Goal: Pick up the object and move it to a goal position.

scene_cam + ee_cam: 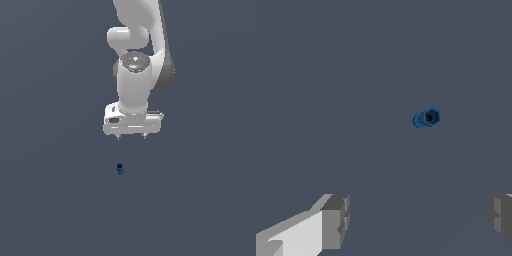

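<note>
While the blob sits alone, the gripper hangs above it, wide open and holding nothing.

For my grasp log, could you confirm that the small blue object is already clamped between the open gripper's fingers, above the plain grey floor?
Not quite: the object is not clamped. In the exterior view it lies apart from the gripper, and the wrist view shows it clear of both fingers. The rest holds: the gripper is open over the plain grey floor.
</note>
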Robot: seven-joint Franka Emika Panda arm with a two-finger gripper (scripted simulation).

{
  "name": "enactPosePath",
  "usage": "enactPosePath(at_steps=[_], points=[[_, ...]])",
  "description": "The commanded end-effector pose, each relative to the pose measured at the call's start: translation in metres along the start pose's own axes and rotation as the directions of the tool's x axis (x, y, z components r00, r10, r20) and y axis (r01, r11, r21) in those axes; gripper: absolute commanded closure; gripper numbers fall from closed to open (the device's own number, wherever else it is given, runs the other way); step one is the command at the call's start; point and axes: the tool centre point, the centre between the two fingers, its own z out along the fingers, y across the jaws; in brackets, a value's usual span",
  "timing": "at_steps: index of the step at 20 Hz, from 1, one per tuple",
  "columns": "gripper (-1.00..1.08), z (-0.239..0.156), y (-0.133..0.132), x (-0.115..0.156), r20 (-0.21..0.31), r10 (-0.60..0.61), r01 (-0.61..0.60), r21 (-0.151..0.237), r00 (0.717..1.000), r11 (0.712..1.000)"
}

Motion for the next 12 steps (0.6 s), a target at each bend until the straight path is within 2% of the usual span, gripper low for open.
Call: enactPosePath(at_steps=[1,12], points=[[-0.92,0.0,0.0,0.0,0.0,0.0,0.0,0.0,1.0,1.0],[-0.92,-0.005,-0.028,-0.003,-0.003,-0.061,0.061,-0.013,0.998,0.998]])
